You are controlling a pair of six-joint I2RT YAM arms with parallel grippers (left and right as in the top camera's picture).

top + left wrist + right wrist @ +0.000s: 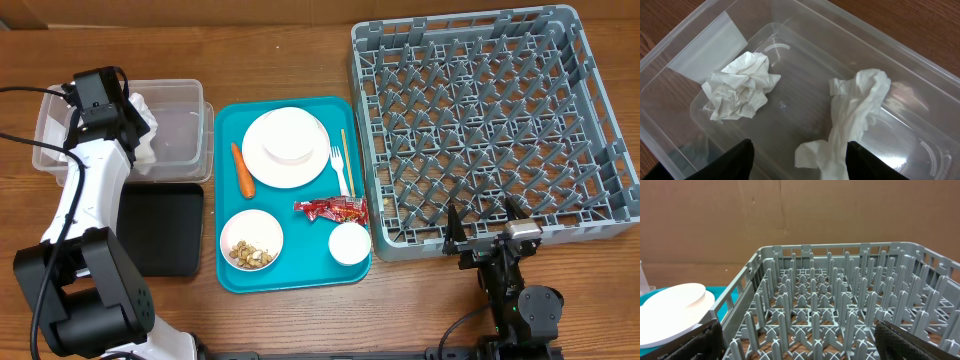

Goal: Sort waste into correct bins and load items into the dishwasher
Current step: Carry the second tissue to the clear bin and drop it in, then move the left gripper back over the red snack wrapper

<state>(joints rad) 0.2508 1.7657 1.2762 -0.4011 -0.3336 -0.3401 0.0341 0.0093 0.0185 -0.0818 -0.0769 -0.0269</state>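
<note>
Two crumpled white napkins (740, 86) (857, 107) lie loose in the clear tub (685, 55). My left gripper (799, 145) hangs open over them; the right-hand napkin's tail lies by one finger, unheld. From overhead, the left gripper (138, 125) is above the tub (190, 90), with the black tray (160, 230) in front. The teal tray (225, 200) carries a plate (286, 147), carrot (241, 170), fork (341, 168), stick (346, 150), red wrapper (330, 208), cup (350, 243) and a bowl of food bits (251, 240). My right gripper (484, 215) stands open at the grey rack's (490, 120) near edge.
The right wrist view looks across the rack's upright pegs (830, 295), with the white plate (670, 310) at the left and a brown wall behind. Bare wooden table lies in front of the teal tray and rack.
</note>
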